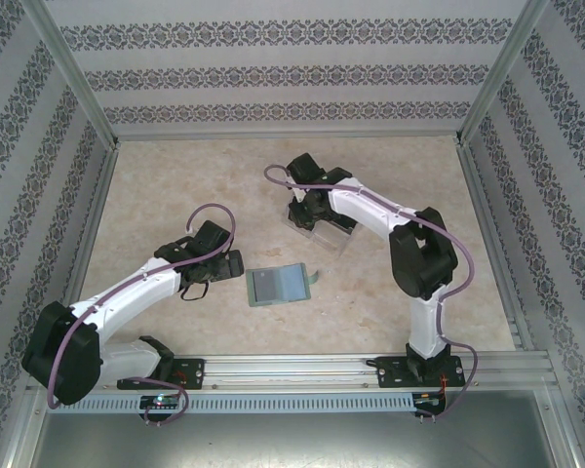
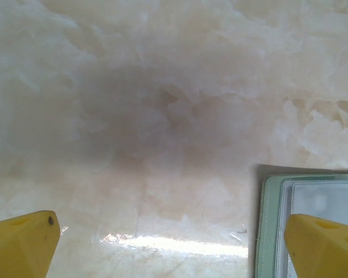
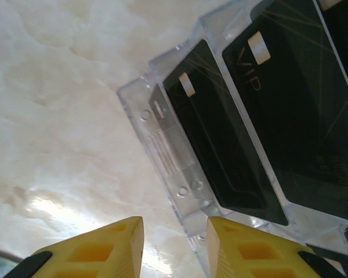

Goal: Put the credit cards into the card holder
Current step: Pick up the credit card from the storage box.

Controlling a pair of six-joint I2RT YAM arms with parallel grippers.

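Observation:
The card holder (image 1: pixel 278 285) lies open on the table, sage green outside with a paler inside; in the left wrist view its left edge (image 2: pixel 271 231) shows at the lower right. My left gripper (image 1: pixel 226 265) hovers just left of it, open wide (image 2: pixel 171 246) with bare table between the fingers. Black credit cards (image 3: pixel 220 133) (image 3: pixel 296 98) stand in the slots of a clear acrylic rack (image 3: pixel 168 156). My right gripper (image 1: pixel 307 213) is over that rack (image 1: pixel 320 232), open (image 3: pixel 175 246) with a narrow gap. The rack's near corner sits beside its right finger (image 3: pixel 249 249).
Grey-patterned walls and a metal frame (image 1: pixel 97 146) enclose the marble-look table (image 1: pixel 175 195). The rail with both arm bases (image 1: pixel 302 370) runs along the near edge. Open table lies left and behind the card holder.

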